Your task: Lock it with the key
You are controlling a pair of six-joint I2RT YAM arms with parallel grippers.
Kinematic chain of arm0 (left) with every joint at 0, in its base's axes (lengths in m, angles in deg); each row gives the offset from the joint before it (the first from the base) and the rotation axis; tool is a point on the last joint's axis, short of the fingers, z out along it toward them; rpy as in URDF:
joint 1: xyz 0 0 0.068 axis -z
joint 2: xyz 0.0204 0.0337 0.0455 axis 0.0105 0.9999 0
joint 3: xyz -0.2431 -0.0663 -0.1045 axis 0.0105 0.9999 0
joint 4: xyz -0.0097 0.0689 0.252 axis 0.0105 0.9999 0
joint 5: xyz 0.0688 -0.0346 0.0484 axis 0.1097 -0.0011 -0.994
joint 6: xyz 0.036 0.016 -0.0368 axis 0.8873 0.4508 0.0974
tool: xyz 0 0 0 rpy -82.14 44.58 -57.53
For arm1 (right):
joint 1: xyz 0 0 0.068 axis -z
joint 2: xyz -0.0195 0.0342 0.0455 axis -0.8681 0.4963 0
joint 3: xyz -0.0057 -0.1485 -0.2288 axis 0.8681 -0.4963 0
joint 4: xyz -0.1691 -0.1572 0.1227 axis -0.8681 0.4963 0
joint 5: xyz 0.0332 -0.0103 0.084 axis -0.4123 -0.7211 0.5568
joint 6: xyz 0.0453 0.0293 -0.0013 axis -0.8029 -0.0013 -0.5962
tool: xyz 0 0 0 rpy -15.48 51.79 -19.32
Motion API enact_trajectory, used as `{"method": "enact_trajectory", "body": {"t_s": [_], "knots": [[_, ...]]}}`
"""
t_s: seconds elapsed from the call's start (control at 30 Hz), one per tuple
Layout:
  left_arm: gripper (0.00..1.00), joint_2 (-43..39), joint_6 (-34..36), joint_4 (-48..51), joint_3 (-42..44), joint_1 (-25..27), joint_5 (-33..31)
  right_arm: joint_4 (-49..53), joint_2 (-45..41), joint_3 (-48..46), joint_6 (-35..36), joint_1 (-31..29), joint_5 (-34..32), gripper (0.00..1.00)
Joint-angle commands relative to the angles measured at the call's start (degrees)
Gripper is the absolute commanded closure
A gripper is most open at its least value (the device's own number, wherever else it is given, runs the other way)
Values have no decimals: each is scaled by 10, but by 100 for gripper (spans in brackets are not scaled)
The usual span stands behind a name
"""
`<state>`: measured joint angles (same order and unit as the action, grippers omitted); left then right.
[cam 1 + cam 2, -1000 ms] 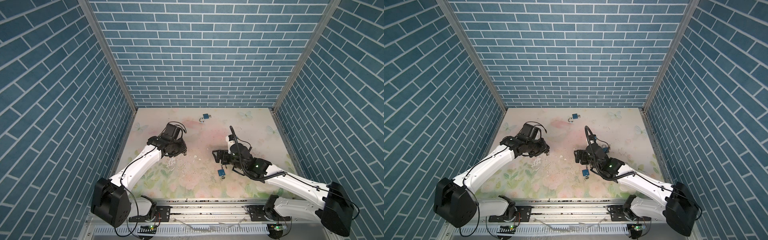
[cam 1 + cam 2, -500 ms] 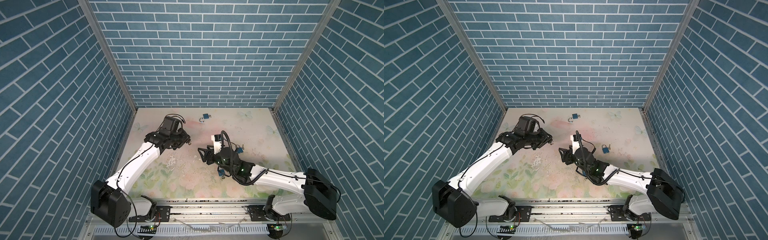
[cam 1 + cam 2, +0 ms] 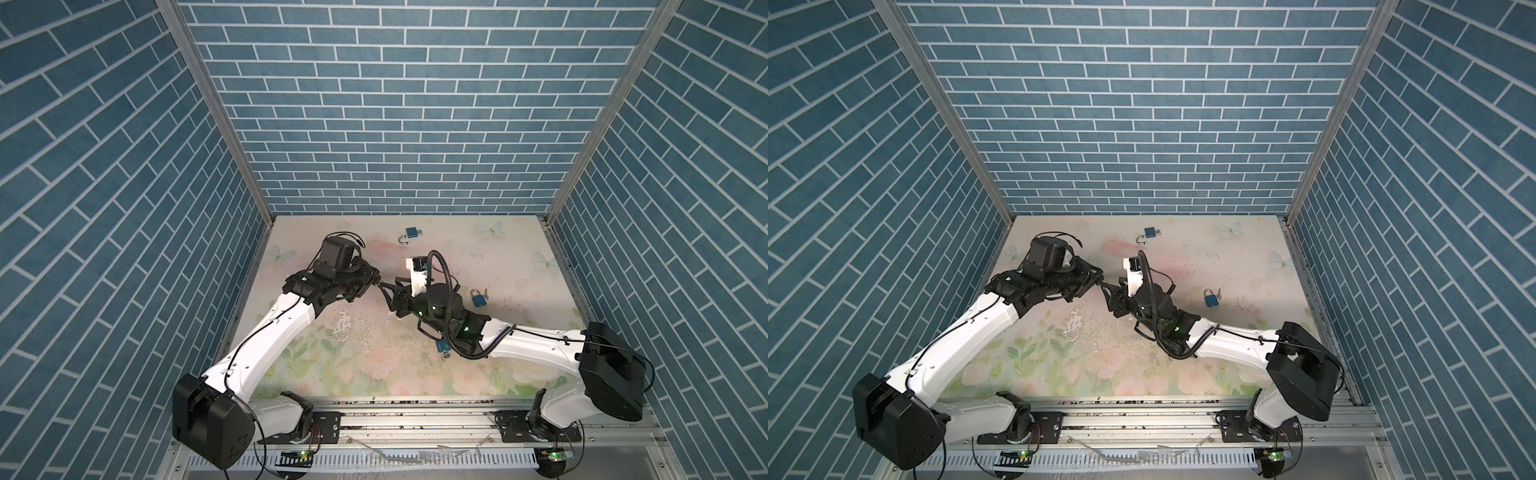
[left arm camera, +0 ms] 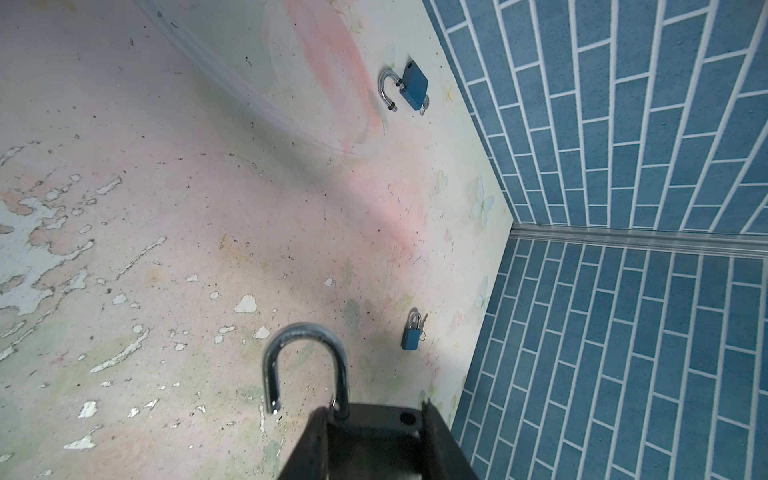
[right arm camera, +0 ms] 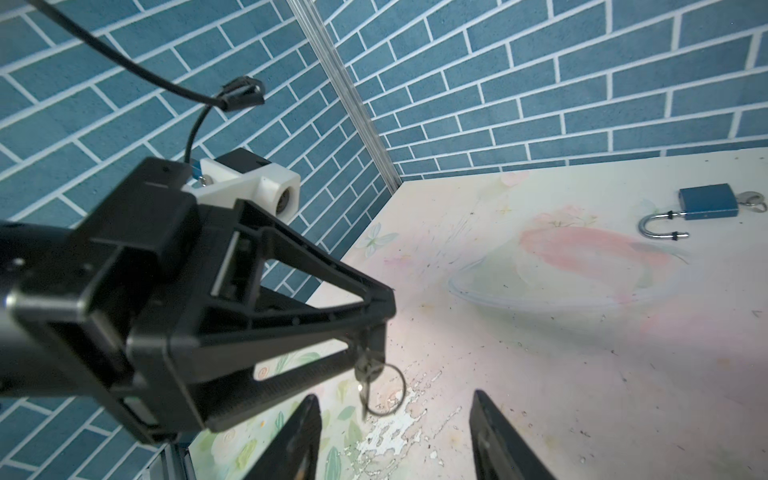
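Observation:
My left gripper (image 3: 375, 283) (image 4: 374, 440) is shut on the dark body of a padlock (image 4: 376, 419), held above the table near the middle. Its steel shackle (image 4: 305, 365) stands swung open, one leg free. In the right wrist view the key (image 5: 365, 376) sticks out of the padlock's underside below the left fingers (image 5: 291, 316), with a key ring (image 5: 387, 388) hanging from it. My right gripper (image 3: 387, 291) (image 5: 394, 405) faces the left one closely and is open. Its fingertips (image 5: 309, 409) sit just short of the key ring without touching it.
An open blue padlock (image 3: 411, 235) (image 5: 706, 203) lies near the back wall. A closed blue padlock with keys (image 3: 478, 298) (image 4: 411, 336) lies right of the right arm, and another blue one (image 3: 442, 345) lies partly under that arm. The table mat (image 3: 353, 332) is worn.
The left gripper has risen higher above the table with the padlock. The right gripper has swung left to meet it, and its jaws have narrowed.

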<state>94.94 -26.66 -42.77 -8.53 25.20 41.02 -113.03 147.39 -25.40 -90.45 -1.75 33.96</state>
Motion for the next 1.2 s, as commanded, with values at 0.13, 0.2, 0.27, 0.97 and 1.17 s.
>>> {"method": "enact_trajectory", "body": {"t_s": [0.13,0.2,0.27,0.97,1.17], "knots": [[68,-27,-11,-14,10,1,-9,-15,30,39,22,-2,23,48],[68,-26,-12,-17,10,1,-10,-16,37,44,20,-3,25,48],[68,-24,-14,-19,9,1,-6,-18,44,48,18,-2,26,51],[68,-31,-27,-38,21,0,2,-48,69,60,-2,17,58,70],[68,-30,-42,-58,33,-1,11,-54,78,63,-7,18,64,72]]}}
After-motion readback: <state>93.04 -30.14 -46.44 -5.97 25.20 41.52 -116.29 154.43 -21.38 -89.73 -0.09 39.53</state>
